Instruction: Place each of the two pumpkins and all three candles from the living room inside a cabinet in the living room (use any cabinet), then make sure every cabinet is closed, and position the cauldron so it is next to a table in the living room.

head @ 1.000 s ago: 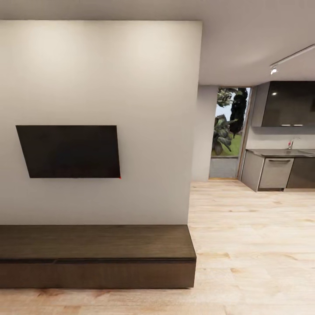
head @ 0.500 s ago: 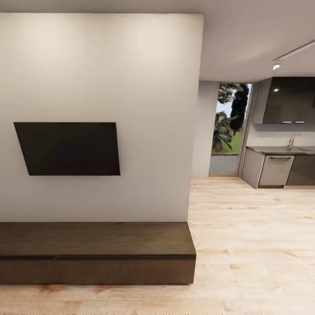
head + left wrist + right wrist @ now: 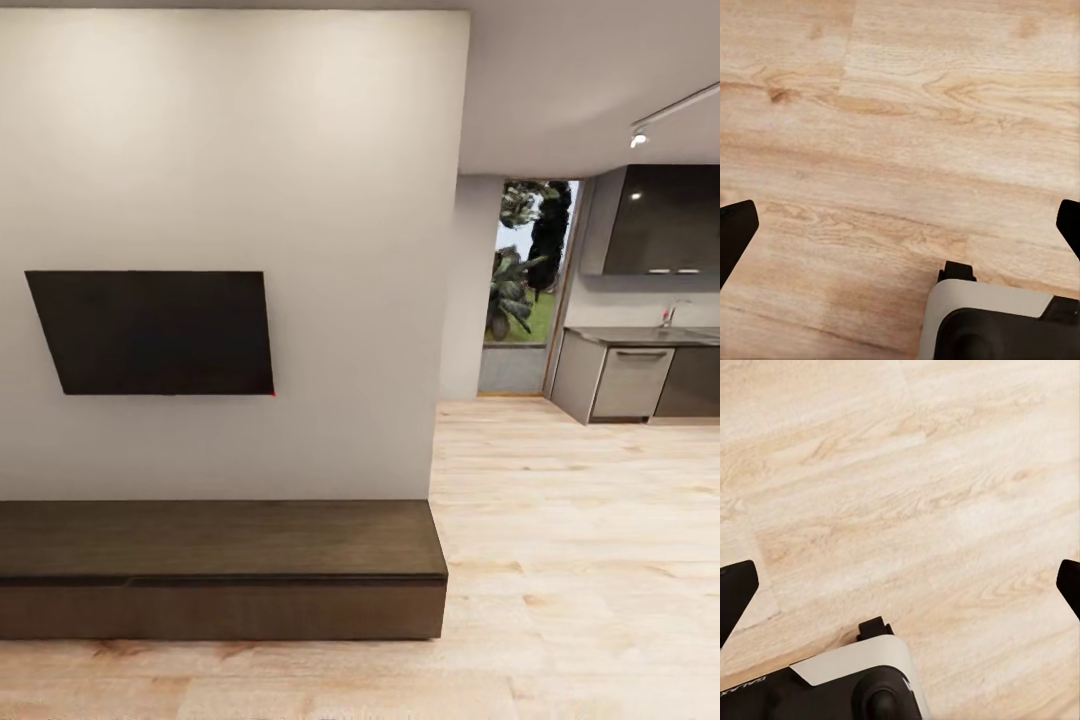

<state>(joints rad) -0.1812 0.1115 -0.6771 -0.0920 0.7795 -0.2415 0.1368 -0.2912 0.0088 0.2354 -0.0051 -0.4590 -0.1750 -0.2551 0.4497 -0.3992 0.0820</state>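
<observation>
Ahead of you in the head view, the cabinet point(image 3: 222, 570) sits shut against the wall under a dark screen point(image 3: 152, 332). Both wrist views show the left gripper point(image 3: 900, 229) and right gripper point(image 3: 900, 589) spread wide, empty, over plank floor point(image 3: 945, 472). Approach too close and your base could clip its corner.

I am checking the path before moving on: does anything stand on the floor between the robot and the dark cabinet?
Nothing visible does. In the head view, bare wood floor runs up to the cabinet, whose fronts look closed. Both pincers, left and right, are open and empty over the floor.
</observation>
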